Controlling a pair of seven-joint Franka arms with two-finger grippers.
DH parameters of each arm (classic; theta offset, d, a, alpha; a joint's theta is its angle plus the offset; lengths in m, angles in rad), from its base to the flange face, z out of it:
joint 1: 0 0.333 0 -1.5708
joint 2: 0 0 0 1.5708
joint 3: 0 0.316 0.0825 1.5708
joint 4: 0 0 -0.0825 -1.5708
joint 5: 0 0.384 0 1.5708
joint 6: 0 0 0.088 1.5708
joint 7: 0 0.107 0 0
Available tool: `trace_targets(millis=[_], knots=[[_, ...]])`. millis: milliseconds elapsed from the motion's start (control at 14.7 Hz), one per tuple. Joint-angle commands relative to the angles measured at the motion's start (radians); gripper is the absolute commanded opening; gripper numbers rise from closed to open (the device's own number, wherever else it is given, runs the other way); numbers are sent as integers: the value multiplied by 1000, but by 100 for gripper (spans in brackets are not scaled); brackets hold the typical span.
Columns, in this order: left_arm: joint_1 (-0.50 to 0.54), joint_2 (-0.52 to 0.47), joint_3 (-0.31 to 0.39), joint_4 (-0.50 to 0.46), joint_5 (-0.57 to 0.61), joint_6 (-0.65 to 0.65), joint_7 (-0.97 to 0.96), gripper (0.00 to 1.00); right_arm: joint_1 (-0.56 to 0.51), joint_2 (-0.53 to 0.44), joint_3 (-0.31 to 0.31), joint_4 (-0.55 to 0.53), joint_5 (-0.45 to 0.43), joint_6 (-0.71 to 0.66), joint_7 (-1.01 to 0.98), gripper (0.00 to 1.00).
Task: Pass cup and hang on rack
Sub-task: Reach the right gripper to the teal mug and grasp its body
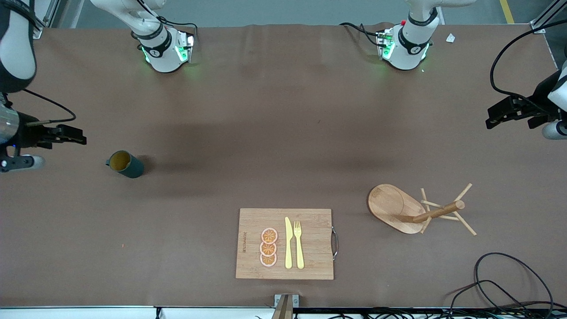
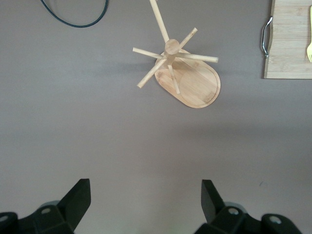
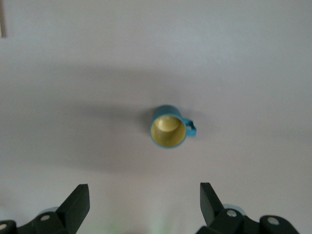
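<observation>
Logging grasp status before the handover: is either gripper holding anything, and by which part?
Nothing is held. The left gripper is open above the table; the right gripper is open above the cup.

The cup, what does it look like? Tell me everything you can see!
The cup is a small dark teal-grey mug, mustard yellow inside, with one little side handle. It stands upright and looks empty, alone on the brown table toward the right arm's end. Nothing touches it; the open right gripper is above it.

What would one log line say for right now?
cup: upright on table, untouched | rack: no cup | left pincer: open above table | right pincer: open above table
</observation>
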Motion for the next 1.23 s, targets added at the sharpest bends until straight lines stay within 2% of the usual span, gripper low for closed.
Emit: trace_targets(millis=[0,477,614,818,955,1159], knots=[[-4,0,4,4,9,4,-4,100,-38,-27,-2,-173,12,158,-227,100],[-3,0,4,4,7,4,2,100,-83,5,-2,-534,28,666,-567,99],[-3,0,4,4,7,6,3,100,-84,58,-2,-560,31,761,-613,97],[-3,0,4,4,7,4,6,100,-84,117,-2,-565,32,789,-635,93],[-3,0,4,4,7,6,7,100,-84,124,-2,-583,32,815,-635,80],[-3,0,4,4,7,4,8,100,-83,147,-2,-586,31,814,-636,46]])
